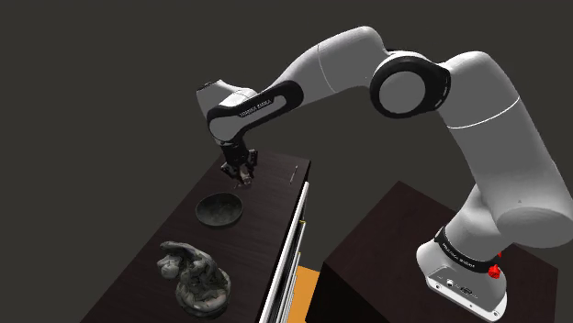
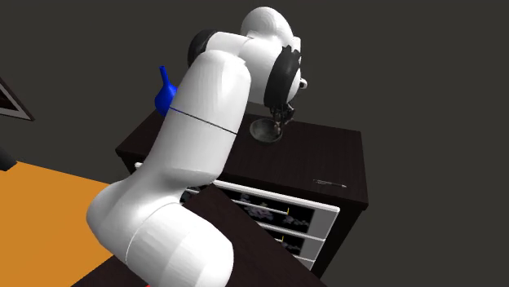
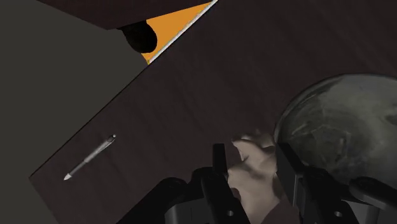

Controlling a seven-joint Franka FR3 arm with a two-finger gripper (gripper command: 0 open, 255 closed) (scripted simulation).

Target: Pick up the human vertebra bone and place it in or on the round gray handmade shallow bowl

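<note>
Sitting at the near-left end of the dark cabinet top [image 1: 266,197] in the shoulder view, a lumpy grey figurine [image 1: 195,273] is resting well apart from the arm's work. At about 1 o'clock from it, the round grey shallow bowl [image 1: 220,209] is lying upright on the same surface. At roughly 1 o'clock from the bowl, the gripper [image 1: 241,174] is pointing downward, just beside the bowl's rim. Its black fingers [image 3: 219,167] are pressing in on both sides of the pale vertebra bone [image 3: 251,181], so the bone is being clasped between them rather than lying free. Whether the bone is touching the cabinet top cannot be told. At 3 o'clock from the gripper, a thin silver pen [image 1: 295,172] is lying flat near the cabinet's far edge. Farther along at 4 o'clock, the dark box stand [image 1: 386,248] is carrying the arm's white base, with orange floor [image 1: 308,294] showing between it and the cabinet.

In the second exterior view, a blue object [image 2: 165,91] is peeking out at 9 o'clock from the arm's white link, and the bowl is sitting at 8 o'clock from the gripper, very close to it.
</note>
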